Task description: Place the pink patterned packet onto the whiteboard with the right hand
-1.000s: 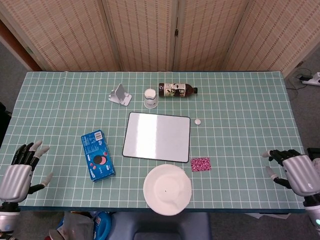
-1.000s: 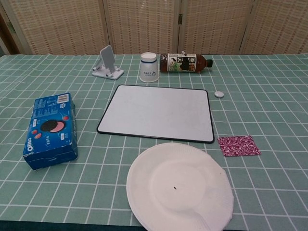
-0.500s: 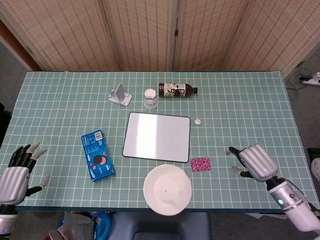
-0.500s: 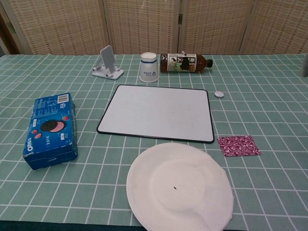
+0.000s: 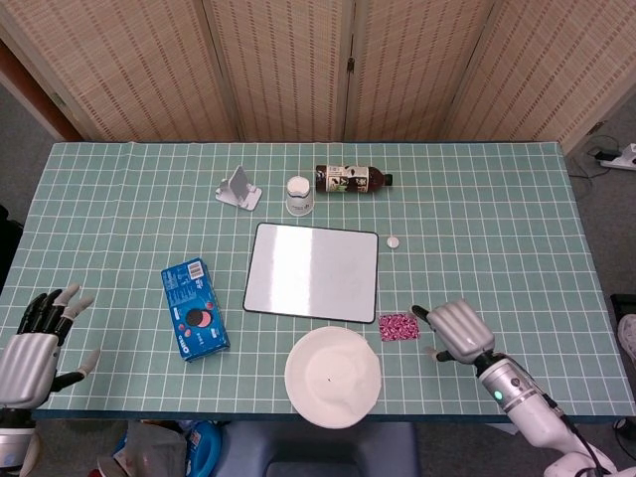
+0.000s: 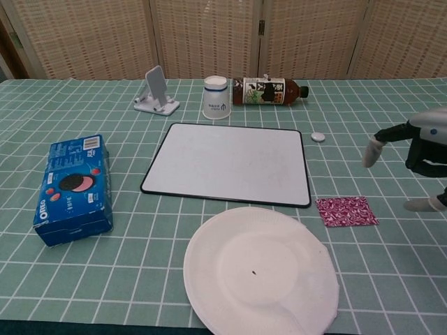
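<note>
The pink patterned packet (image 5: 398,326) (image 6: 346,211) lies flat on the green checked cloth, just off the whiteboard's near right corner. The whiteboard (image 5: 312,271) (image 6: 230,163) is bare and lies mid-table. My right hand (image 5: 455,331) (image 6: 416,149) hovers just right of the packet, fingers spread and holding nothing, its fingertips a short gap from the packet. My left hand (image 5: 36,348) rests open at the table's near left edge, seen only in the head view.
A white paper plate (image 5: 333,377) sits in front of the whiteboard, next to the packet. A blue cookie box (image 5: 194,308) lies left. A phone stand (image 5: 238,187), paper cup (image 5: 299,195), lying bottle (image 5: 353,180) and small white cap (image 5: 394,241) sit behind.
My right hand has swept leftward from the table's right edge to just beside the packet and entered the chest view. The left hand drifted slightly toward the near edge.
</note>
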You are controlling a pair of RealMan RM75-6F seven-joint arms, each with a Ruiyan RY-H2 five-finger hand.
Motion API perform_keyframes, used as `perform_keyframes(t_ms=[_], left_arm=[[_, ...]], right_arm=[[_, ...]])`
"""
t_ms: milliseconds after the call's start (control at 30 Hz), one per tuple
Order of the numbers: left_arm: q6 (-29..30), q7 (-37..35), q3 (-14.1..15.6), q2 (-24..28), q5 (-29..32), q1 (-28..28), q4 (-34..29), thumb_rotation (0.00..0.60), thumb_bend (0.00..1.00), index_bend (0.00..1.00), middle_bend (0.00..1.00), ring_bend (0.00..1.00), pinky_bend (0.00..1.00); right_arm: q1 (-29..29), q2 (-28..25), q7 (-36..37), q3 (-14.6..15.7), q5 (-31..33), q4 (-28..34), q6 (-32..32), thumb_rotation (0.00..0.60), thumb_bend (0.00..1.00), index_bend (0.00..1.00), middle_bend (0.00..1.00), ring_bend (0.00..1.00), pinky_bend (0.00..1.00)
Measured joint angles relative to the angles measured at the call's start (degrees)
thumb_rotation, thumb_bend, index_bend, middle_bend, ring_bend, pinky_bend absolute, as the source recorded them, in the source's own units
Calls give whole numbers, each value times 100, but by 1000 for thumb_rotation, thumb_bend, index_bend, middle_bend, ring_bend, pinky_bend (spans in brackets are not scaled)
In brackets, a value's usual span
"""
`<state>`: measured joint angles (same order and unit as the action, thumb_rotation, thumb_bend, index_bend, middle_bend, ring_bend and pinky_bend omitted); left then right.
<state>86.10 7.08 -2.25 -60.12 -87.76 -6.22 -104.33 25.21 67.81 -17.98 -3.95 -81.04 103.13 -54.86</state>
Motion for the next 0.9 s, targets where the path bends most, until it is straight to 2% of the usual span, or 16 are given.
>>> perform_keyframes(t_ms=[167,533,900], left_arm=[[10,8,4,11,-3,13,-7,600,293,161,69,50,0],[-5,55,-2,4,20,18,-25,600,294,161,70,51,0],[-16,50,4,3,33,31,-5,600,293,160,69,50,0]], right_arm=[[276,242,-210,-66,466,-156,342,600,186,217,915,1000,986],[732,782,-616,-60,1097,-669,726,600,200,216,921,1000,990],[930,1107,-793,50,1464,-1024,787,600,201,216,929,1000,991]])
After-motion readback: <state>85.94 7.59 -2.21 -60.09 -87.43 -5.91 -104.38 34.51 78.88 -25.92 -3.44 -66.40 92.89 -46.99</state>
